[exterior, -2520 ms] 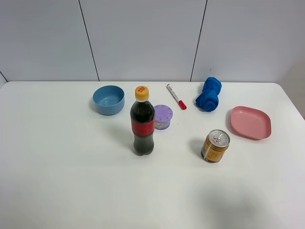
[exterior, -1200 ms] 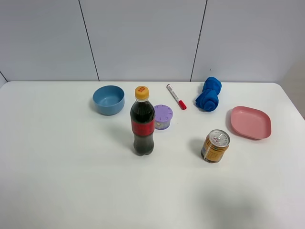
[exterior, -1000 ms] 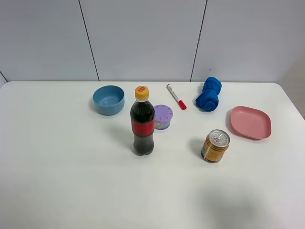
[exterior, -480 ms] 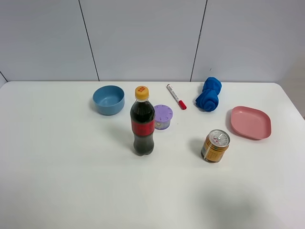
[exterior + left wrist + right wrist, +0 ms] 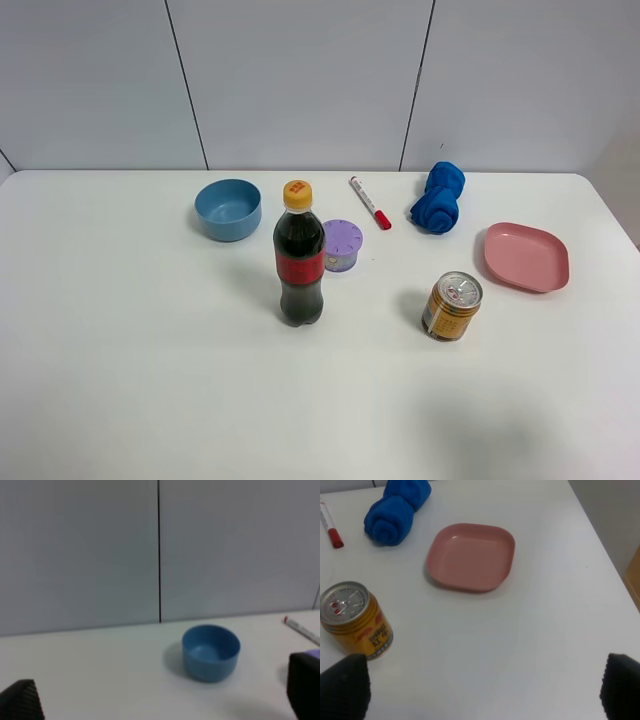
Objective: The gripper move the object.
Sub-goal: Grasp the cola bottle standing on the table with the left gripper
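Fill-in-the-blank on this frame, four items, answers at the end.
1. The bottle stands upright and has a ____ label.
2. The bowl is ____.
3. The plate right of the can is ____.
4. The left gripper and right gripper are both ____, holding nothing.
Answers: red; blue; pink; open

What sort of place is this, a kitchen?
Probably a test lab, not a kitchen: a plain white table against blank grey wall panels, with unrelated items spread apart, like a cola bottle, a marker and a rolled blue cloth.
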You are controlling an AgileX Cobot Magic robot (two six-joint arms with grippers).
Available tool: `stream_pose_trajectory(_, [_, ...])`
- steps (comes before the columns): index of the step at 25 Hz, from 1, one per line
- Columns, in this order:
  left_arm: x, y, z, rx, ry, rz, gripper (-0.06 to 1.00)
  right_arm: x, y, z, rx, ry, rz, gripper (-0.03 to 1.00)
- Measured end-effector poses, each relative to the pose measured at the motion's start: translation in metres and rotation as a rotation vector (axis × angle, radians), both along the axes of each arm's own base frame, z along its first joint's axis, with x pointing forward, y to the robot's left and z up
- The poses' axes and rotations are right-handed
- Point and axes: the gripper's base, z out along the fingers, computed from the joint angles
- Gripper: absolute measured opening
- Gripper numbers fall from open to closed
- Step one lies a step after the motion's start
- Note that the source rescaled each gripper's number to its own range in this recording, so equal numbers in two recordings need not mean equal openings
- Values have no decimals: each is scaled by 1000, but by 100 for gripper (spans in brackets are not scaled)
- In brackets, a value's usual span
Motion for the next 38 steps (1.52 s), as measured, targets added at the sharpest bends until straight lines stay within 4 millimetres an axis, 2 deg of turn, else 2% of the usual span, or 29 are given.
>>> stream_pose_trajectory(6, [21, 5, 22, -25, -160, 47, 100, 0, 0, 0, 0, 0, 0, 100])
stream_pose_trajectory(12, [53, 6, 19, -20, -51, 44, 100, 0, 0, 0, 0, 0, 0, 100])
stream_pose_trajectory(18, [90, -3, 12, 4, 53, -64, 100, 0, 0, 0, 0, 0, 0, 100])
stream_pose_trajectory(22, [115, -20, 3, 38, 120, -179, 100, 0, 0, 0, 0, 0, 0, 100])
stream_pose_trajectory(27, [133, -48, -5, 113, 125, -338, 100, 0, 0, 0, 0, 0, 0, 100])
stream_pose_trajectory(38, [141, -114, -20, 153, 83, -627, 100, 0, 0, 0, 0, 0, 0, 100])
